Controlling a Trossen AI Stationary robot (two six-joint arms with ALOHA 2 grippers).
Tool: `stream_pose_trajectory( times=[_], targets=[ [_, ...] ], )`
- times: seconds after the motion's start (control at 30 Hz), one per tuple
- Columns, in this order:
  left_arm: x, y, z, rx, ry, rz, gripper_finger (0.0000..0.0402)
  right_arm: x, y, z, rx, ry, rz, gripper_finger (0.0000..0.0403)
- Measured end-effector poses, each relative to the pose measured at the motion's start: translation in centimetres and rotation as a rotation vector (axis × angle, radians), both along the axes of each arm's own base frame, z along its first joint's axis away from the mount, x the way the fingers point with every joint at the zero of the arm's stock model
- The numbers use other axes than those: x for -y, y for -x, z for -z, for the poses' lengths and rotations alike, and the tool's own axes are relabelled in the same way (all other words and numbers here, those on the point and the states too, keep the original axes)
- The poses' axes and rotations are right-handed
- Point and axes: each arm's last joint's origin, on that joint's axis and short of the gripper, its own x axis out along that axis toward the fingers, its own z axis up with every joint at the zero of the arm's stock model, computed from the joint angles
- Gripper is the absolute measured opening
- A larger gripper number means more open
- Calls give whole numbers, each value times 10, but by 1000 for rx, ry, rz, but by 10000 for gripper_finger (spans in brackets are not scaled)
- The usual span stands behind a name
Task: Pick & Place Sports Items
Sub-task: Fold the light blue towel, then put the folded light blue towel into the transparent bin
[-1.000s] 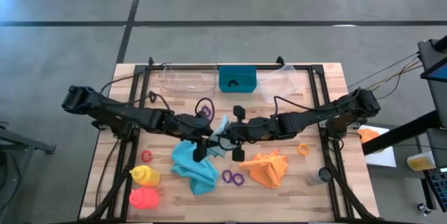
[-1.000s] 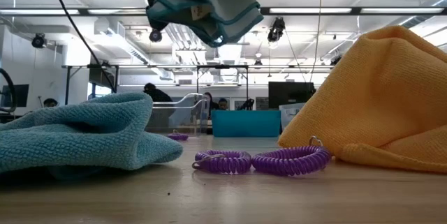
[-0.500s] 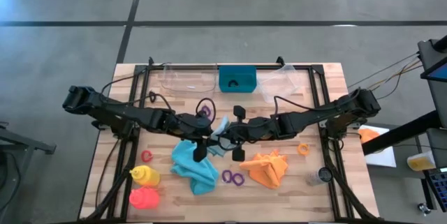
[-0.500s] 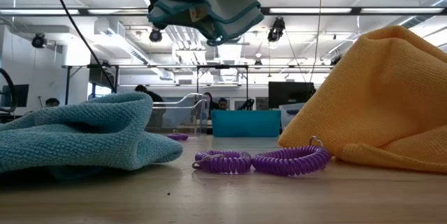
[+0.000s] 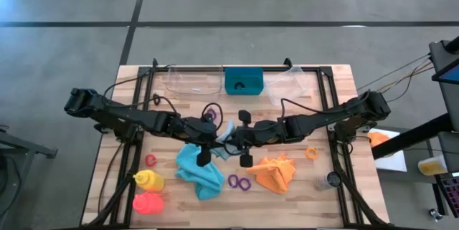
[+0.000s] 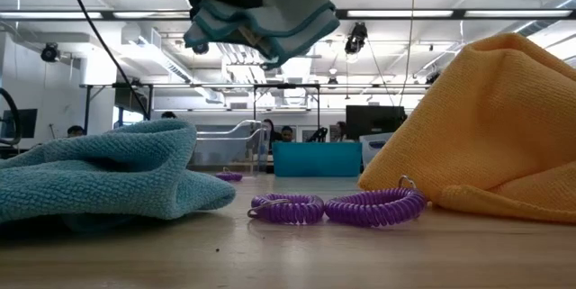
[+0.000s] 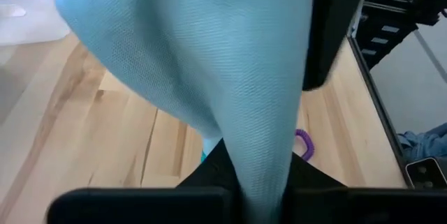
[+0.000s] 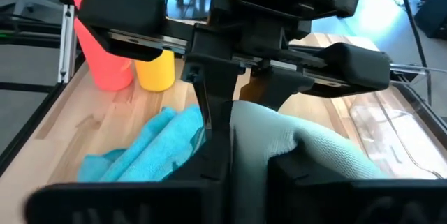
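A pale blue cloth (image 5: 226, 132) with darker teal edging (image 6: 261, 19) hangs in the air at the table's middle, between my two grippers. My left gripper (image 5: 212, 139) and my right gripper (image 5: 234, 141) face each other, and only the left is shut on it. A teal cloth (image 5: 199, 170) and an orange cloth (image 5: 275, 173) lie bunched on the table below. Two joined purple rings (image 5: 239, 182) lie between them. A red ring (image 5: 150, 160), an orange ring (image 5: 311, 152), a yellow bottle (image 5: 148, 180) and a pink-red bottle (image 5: 148, 203) rest on the table. My left gripper pinches a bunched fold of the pale blue cloth (image 7: 262, 172) between its two fingers, coming level from the table's left. The cloth is clear of the table. My right gripper is opening to let go of the cloth's other side (image 8: 250, 155), coming level from the table's right. The cloth hangs slack below both grippers.
A teal bin (image 5: 244, 81) stands at the far edge between two clear trays (image 5: 192, 81) (image 5: 290, 87). Another purple ring (image 5: 209, 111) lies near the bin. A small can (image 5: 330, 180) stands at the near right. Dark frame rails run along both sides.
Both grippers have stayed at the table's middle; the left has closed on the pale blue cloth, and the right has begun to let go of it. The cloth's hanging folds have shifted slightly in shape between them.
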Motion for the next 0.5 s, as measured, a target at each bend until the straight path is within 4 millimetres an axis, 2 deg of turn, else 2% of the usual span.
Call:
stream_pose_trajectory(
  times=[0.17,0.3,0.4,0.5],
  targets=[
    [0,1,1,-9,-1,0,28,0,2,0,-23,6,-1,183],
    [-1,6,1,-53,6,-5,28,2,14,-12,-25,6,-2,260],
    [-4,15,-5,-80,46,-40,28,4,29,-23,-55,5,6,296],
    [-14,28,-21,-100,130,-143,28,6,47,-30,-123,-37,31,308]
  ],
)
